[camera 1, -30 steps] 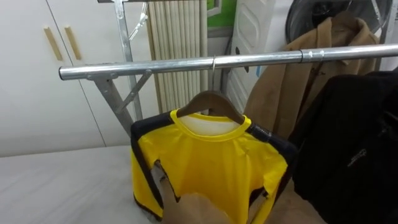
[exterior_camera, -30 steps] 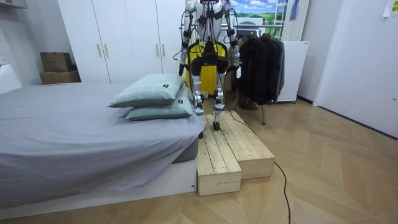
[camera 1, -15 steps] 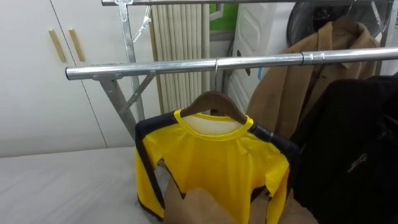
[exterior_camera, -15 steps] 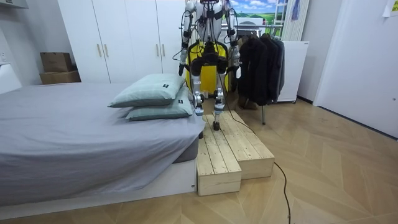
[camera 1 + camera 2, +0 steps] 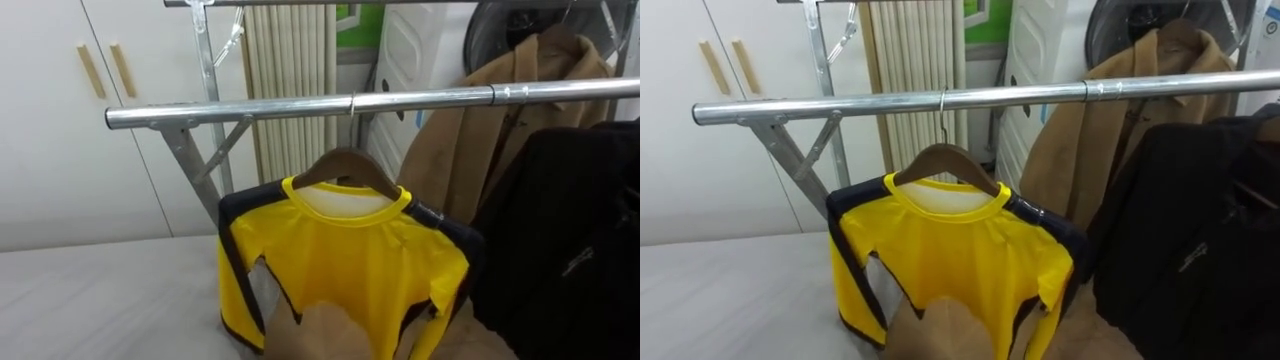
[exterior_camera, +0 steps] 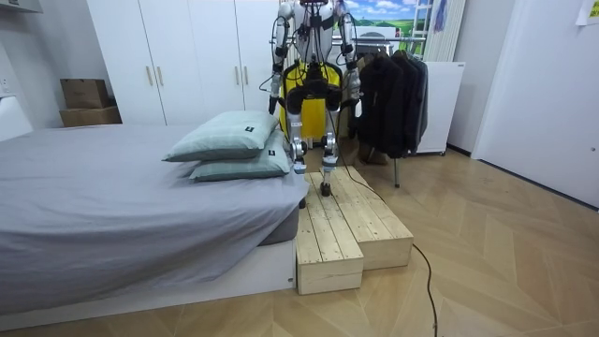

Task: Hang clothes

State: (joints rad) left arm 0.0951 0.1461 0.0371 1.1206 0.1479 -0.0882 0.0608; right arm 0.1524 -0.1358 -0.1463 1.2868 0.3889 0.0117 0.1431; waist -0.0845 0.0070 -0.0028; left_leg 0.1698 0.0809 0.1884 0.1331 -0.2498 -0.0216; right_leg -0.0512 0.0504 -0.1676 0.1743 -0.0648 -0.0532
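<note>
The robot is standing on the wooden platform (image 6: 346, 225) beside the bed (image 6: 112, 206), facing the metal rail (image 5: 250, 108). A dark jacket (image 5: 570, 240) is hanging at 3 o'clock from the yellow shirt (image 5: 340, 260), and a tan coat (image 5: 470, 140) at 2 o'clock. The shirt is sitting on a wooden hanger (image 5: 345, 160), whose hook (image 5: 351, 105) is resting over the rail at 12 o'clock.

I am judging the shirt light, soft and slippery. I am therefore favouring a hold on the stiff hanger just under the hook, not on the cloth. The left robot hand (image 6: 274, 101) and right robot hand (image 6: 357, 103) are outside my eye views, and I cannot tell whether either is open or closed.
</note>
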